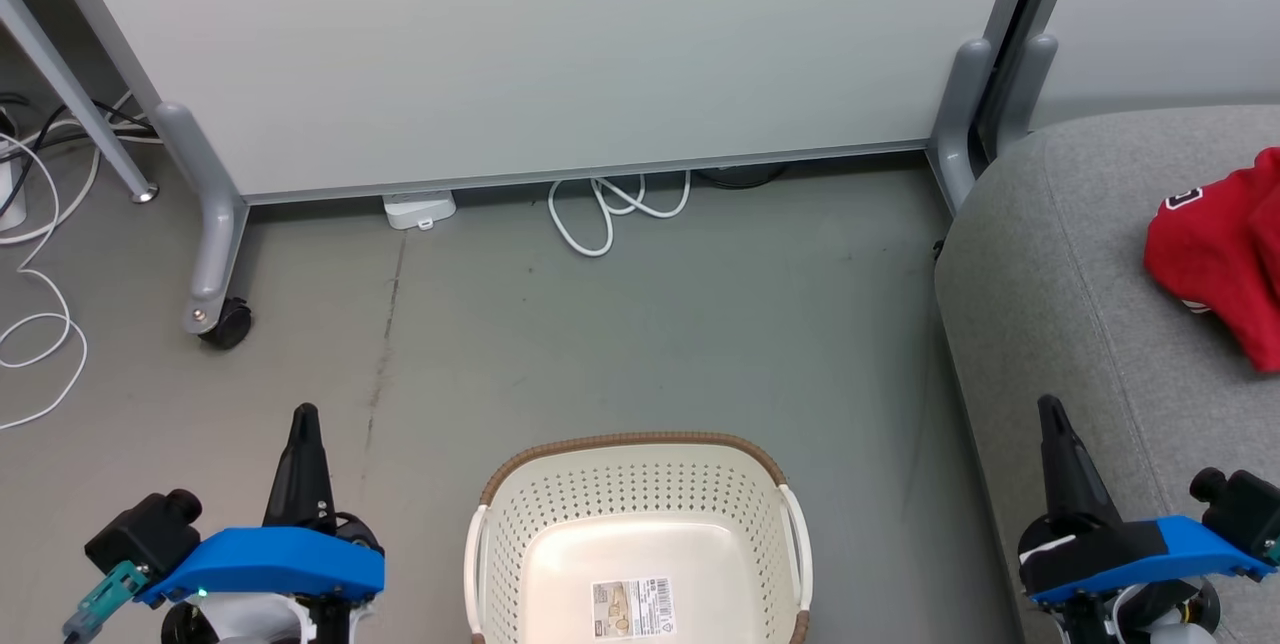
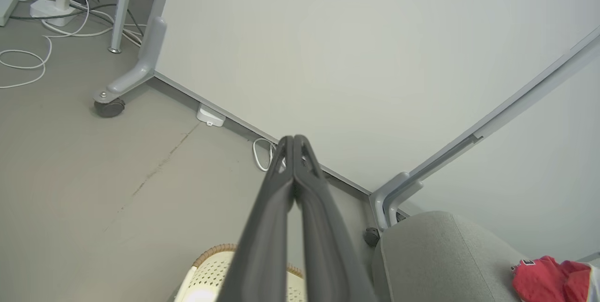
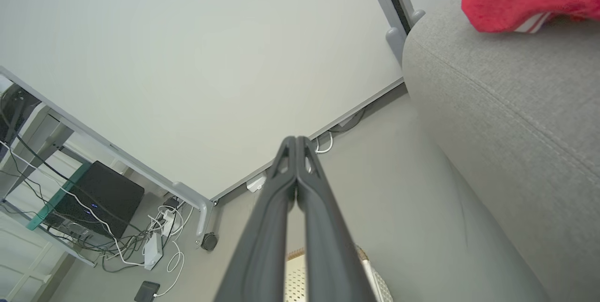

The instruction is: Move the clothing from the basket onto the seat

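Clothing [image 1: 1215, 244] on seat [image 1: 1060, 274], barcode sticker [image 1: 632, 608] inside basket [image 1: 640, 484], head view

Resting on the grey floor [image 1: 640, 324]: cream laundry basket [image 1: 640, 489], looped white cable [image 1: 605, 209], castered partition foot [image 1: 210, 244]. Lying on the grey sofa seat [image 1: 1060, 254]: crumpled red jersey [image 1: 1215, 254].

Between the left tool [image 1: 304, 412] and right tool [image 1: 1048, 404], both matt dark plastic, the basket [image 1: 640, 489] is smooth, slightly glossy plastic with a paper sticker [image 1: 632, 608]. Beside the right tool, the seat [image 1: 1060, 254] is matt, coarse-woven cloth; the clothing [image 1: 1215, 249] beyond is soft matt fabric.
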Motion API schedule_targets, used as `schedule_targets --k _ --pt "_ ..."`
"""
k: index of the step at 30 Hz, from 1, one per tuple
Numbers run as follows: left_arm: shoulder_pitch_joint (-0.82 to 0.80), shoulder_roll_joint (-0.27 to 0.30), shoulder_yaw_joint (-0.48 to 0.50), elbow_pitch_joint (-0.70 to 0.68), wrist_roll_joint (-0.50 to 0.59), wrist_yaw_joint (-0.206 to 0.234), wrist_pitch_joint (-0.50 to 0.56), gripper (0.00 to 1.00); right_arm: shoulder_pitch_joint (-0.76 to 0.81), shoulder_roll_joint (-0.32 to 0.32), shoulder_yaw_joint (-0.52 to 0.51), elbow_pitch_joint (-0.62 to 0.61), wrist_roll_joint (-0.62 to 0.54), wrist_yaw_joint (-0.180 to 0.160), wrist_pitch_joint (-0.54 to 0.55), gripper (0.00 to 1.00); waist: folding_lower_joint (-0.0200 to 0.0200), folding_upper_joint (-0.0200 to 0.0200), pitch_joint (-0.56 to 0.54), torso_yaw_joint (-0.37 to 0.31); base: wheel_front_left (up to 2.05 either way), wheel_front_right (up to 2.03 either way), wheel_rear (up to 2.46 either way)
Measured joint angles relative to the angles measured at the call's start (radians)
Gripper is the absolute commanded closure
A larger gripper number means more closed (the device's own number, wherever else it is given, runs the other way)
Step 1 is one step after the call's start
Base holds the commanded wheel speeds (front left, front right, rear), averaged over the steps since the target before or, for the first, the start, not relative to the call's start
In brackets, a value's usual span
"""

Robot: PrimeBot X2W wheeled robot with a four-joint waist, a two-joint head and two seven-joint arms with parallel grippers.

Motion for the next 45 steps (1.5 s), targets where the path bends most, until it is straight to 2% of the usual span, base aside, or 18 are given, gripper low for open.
schedule_targets --k 20,45 --pt "-0.002 0.000 0.028 -0.026 -0.267 0.001 0.067 1.00 -0.004 0.000 -0.013 -0.008 0.269 0.000 0.065 1.00 0.0000 0.0000 -0.015 -0.008 0.00 0.00 0.00" --pt "-0.006 0.000 0.055 -0.050 -0.534 0.003 0.133 1.00 -0.007 0.000 -0.027 -0.016 0.545 0.000 0.134 1.00 0.0000 0.0000 -0.034 -0.017 0.00 0.00 0.00"
